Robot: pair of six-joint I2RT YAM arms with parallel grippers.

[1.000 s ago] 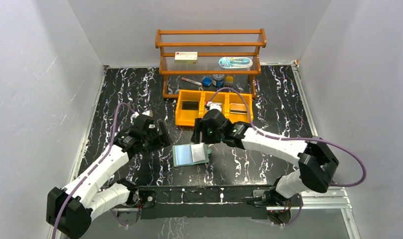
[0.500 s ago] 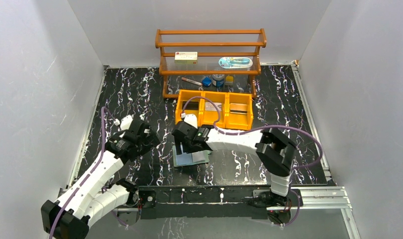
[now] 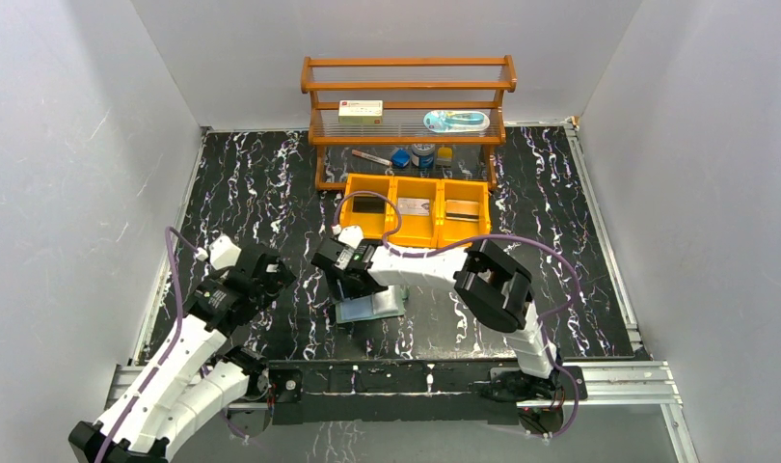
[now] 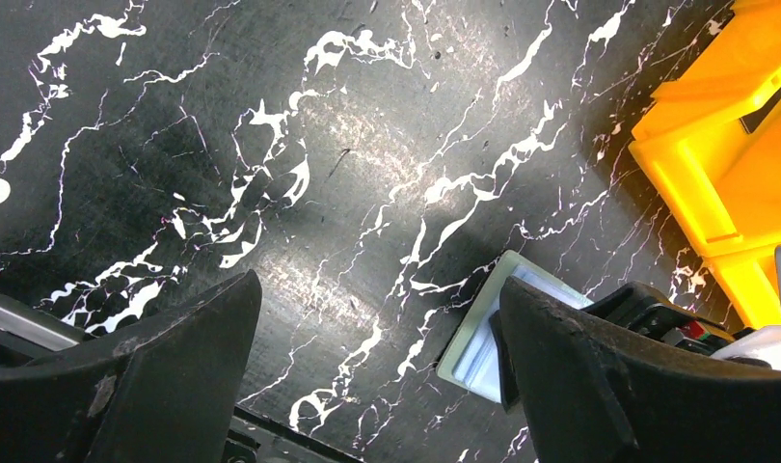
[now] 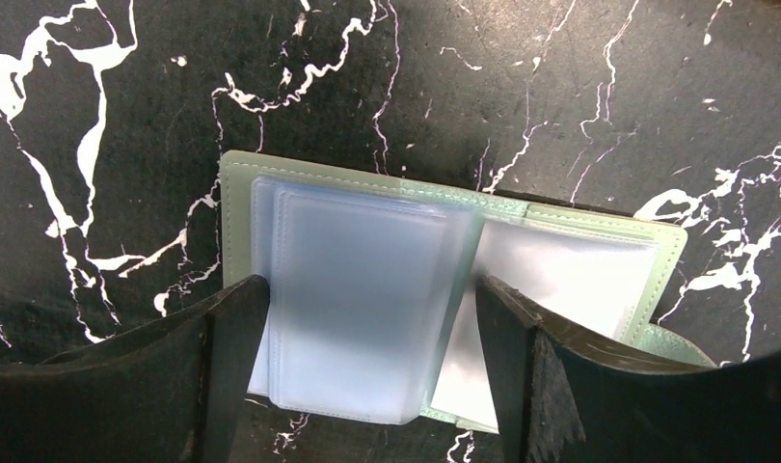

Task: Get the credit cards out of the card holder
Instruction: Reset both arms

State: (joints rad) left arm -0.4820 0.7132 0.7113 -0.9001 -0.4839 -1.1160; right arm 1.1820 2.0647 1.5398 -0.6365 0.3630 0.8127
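left claw (image 4: 379, 285) released | right claw (image 5: 372, 285) released above open card holder (image 5: 367, 241) | box (image 3: 360, 111) label illegible

Card holder (image 3: 381, 307) partly hidden under right tool (image 3: 351, 289); shelf items (image 3: 420, 154) too small to identify.

The right pincer (image 5: 367, 299) swings from beside the bins (image 3: 469, 239) to over the holder (image 3: 375, 307); the left pincer (image 4: 377, 294) retreats toward its base.

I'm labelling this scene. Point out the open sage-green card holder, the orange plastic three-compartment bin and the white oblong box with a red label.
sage-green card holder (image 5: 367, 299): right wrist view, clear sleeve stack.
orange plastic bin (image 4: 700, 188): left wrist view, outer wall.
white oblong box (image 3: 361, 111): top external view, top face.
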